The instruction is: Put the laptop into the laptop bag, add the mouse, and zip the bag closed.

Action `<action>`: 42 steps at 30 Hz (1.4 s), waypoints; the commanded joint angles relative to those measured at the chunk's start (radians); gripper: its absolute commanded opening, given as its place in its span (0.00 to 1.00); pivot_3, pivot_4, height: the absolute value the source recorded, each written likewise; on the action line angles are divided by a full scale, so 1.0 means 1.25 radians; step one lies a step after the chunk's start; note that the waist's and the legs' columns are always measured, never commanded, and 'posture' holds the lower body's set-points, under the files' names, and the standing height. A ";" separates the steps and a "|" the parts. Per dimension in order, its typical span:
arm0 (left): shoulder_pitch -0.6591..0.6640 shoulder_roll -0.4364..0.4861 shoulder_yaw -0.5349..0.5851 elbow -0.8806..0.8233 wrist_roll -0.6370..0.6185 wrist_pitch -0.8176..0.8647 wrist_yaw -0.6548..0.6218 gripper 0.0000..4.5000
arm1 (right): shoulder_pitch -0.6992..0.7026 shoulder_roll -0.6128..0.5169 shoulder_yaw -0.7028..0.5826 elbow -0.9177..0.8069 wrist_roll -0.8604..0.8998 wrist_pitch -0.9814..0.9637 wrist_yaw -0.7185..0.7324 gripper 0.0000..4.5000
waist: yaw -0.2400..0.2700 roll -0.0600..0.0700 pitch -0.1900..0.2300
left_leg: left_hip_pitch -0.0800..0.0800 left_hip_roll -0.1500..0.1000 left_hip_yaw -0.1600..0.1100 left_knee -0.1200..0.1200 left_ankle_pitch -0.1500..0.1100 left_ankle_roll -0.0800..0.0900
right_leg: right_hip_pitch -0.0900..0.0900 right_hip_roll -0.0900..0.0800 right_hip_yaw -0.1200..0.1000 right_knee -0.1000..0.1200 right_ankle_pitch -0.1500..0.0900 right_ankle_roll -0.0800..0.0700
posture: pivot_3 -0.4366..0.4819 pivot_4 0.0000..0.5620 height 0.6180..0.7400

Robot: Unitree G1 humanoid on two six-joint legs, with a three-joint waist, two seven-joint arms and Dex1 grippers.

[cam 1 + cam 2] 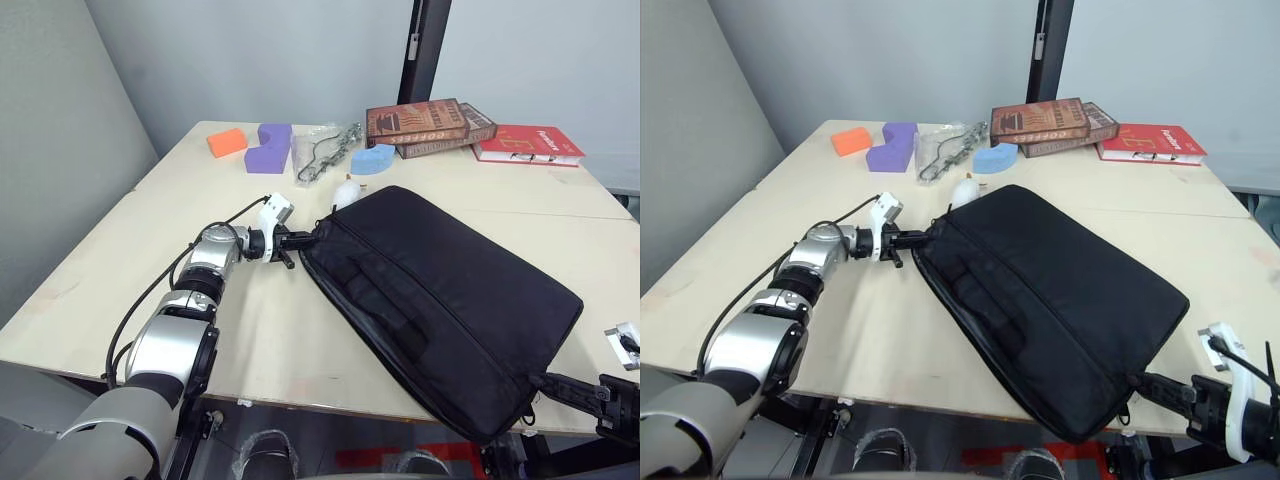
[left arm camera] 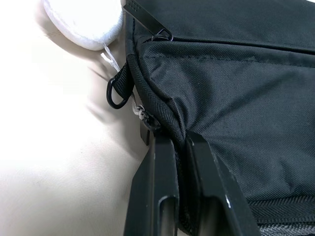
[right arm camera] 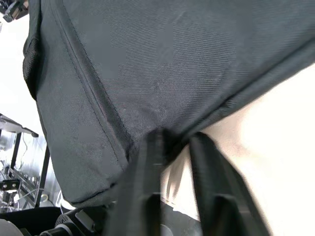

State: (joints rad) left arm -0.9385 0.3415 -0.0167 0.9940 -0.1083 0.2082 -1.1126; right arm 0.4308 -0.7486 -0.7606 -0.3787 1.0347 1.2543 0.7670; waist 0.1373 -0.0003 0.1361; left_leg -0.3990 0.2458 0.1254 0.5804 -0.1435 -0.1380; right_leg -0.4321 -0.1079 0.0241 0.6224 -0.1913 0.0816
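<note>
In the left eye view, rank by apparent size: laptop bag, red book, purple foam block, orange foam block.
1. laptop bag, by far
2. red book
3. purple foam block
4. orange foam block
The bag lies nearest the camera, which exaggerates its lead.

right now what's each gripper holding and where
Left gripper pinches the bag at its far-left corner seam; right gripper pinches its near-right corner edge.
</note>
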 commanded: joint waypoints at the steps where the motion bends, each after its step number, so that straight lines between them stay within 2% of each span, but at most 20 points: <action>1: 0.024 0.016 -0.011 -0.013 0.011 0.020 -0.005 0.00 | -0.007 -0.008 0.007 0.013 0.014 -0.033 0.033 0.01 | -0.002 0.000 0.000 | 0.000 0.000 0.000 0.000 0.000 0.000 | 0.000 0.000 0.000 0.000 0.000 0.000 | 0.48 0.27 0.95; 9: 0.057 0.045 -0.007 -0.065 -0.001 0.047 -0.018 0.00 | -0.029 -0.027 0.012 0.048 0.014 -0.050 0.049 0.01 | -0.011 0.000 0.000 | 0.000 0.000 0.000 0.000 0.000 0.000 | 0.000 0.000 0.000 0.000 0.000 0.000 | 0.48 0.27 0.95; 16: 0.132 0.103 0.014 -0.221 -0.045 0.124 -0.026 0.00 | -0.083 -0.030 0.050 0.062 -0.014 -0.077 0.024 0.01 | -0.026 0.000 0.000 | 0.000 0.000 0.000 -0.001 0.000 0.000 | -0.001 0.000 0.000 -0.001 0.000 0.000 | 0.48 0.27 0.95; 23: 0.300 0.200 0.043 -0.515 -0.123 0.281 -0.034 0.00 | -0.327 -0.034 0.154 0.155 -0.034 -0.063 -0.062 0.01 | -0.048 0.002 0.001 | 0.000 0.001 0.002 -0.001 0.000 0.000 | -0.002 0.001 0.001 0.001 0.000 0.000 | 0.48 0.27 0.95; 32: 0.487 0.300 0.128 -0.774 -0.225 0.424 0.009 0.00 | -0.513 -0.029 0.306 0.232 -0.091 -0.066 -0.050 0.01 | -0.041 0.002 0.001 | -0.001 0.001 0.003 -0.004 0.000 -0.001 | -0.005 0.002 0.001 -0.002 0.000 -0.001 | 0.48 0.27 0.95; 37: 0.594 0.317 0.159 -0.901 -0.285 0.488 0.033 0.00 | -0.571 -0.025 0.342 0.286 -0.134 -0.090 -0.037 0.01 | -0.035 0.002 0.001 | -0.001 0.002 0.003 -0.004 0.000 -0.001 | -0.005 0.002 0.001 -0.001 0.000 -0.001 | 0.48 0.27 0.95; 42: 0.678 0.313 0.179 -0.995 -0.333 0.527 0.066 0.00 | -0.576 -0.017 0.354 0.296 -0.151 -0.103 -0.023 0.01 | -0.033 0.002 0.001 | -0.001 0.002 0.003 -0.004 0.000 0.000 | -0.005 0.002 0.001 -0.002 0.000 -0.001 | 0.48 0.27 0.95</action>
State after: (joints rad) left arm -0.1232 0.7305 0.2306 -0.1782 -0.4793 0.8434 -1.0143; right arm -0.2709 -0.7739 -0.3057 0.0018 0.8363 1.1553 0.7153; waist 0.0957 0.0026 0.1369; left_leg -0.3999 0.2479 0.1296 0.5756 -0.1433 -0.1385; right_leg -0.4383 -0.1056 0.0254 0.6203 -0.1916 0.0807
